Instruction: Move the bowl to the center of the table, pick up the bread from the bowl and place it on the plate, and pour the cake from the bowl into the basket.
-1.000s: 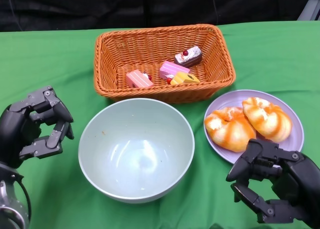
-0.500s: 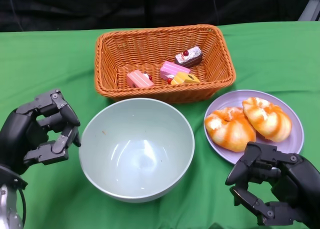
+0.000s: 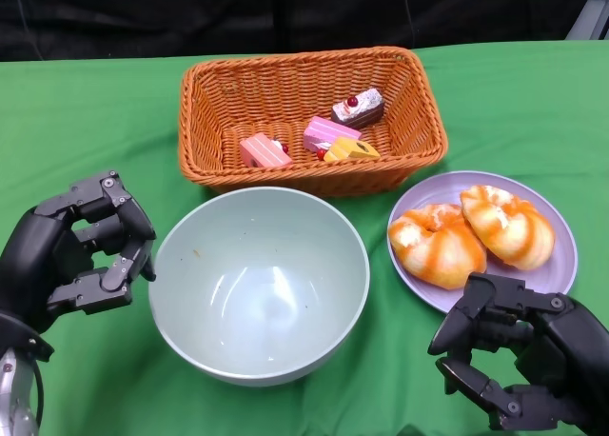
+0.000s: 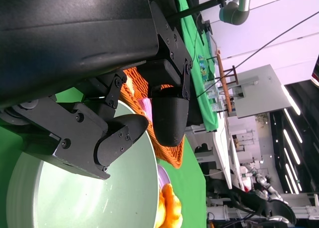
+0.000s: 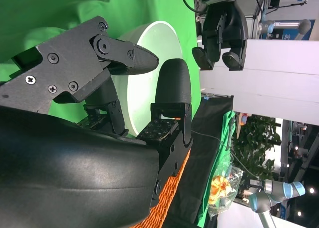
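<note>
The pale green bowl (image 3: 259, 284) stands empty on the green table, just in front of the wicker basket (image 3: 314, 74). Several cake pieces (image 3: 328, 134) lie inside the basket. Two orange-glazed breads (image 3: 471, 238) sit on the lilac plate (image 3: 561, 265) at the right. My left hand (image 3: 76, 250) is beside the bowl's left rim, fingers curled and almost touching it, holding nothing. My right hand (image 3: 519, 360) hovers in front of the plate, fingers curled, empty. The right wrist view shows the bowl (image 5: 149, 83) beyond my fingers (image 5: 172, 88); the left wrist view shows the bowl (image 4: 75, 198) under my fingers (image 4: 167, 123).
A black backdrop runs along the table's far edge. Green cloth (image 3: 86, 122) lies bare left of the basket and at the far right corner (image 3: 533, 93). Lab equipment and another robot arm (image 5: 219, 34) show beyond the table in the wrist views.
My left hand has moved right and slightly down, closing the gap to the bowl's left rim. The right hand has barely moved. Bowl, basket and plate stay put.
</note>
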